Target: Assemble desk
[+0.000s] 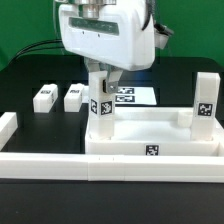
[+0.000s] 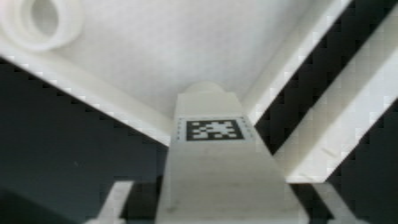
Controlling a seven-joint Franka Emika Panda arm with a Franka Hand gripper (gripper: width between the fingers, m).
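Leg (image 1: 101, 112) stands upright at the top's (image 1: 130, 145) corner on the exterior view's left, with the gripper (image 1: 100, 92) closed around it. The step in hand seems to be seating this leg in that corner. Next it probably needs pressing down and twisting.

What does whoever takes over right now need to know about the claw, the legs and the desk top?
Claw: shut on the held leg, which is upright over the desk top at its near corner on the exterior view's left. I cannot tell if it is seated.
Done: the standing leg is up at the near corner on the exterior view's right.
Left: the first loose leg and the second loose leg lie on the table beyond the desk top. The wrist view shows an empty socket.
The desk top rests against the border wall.
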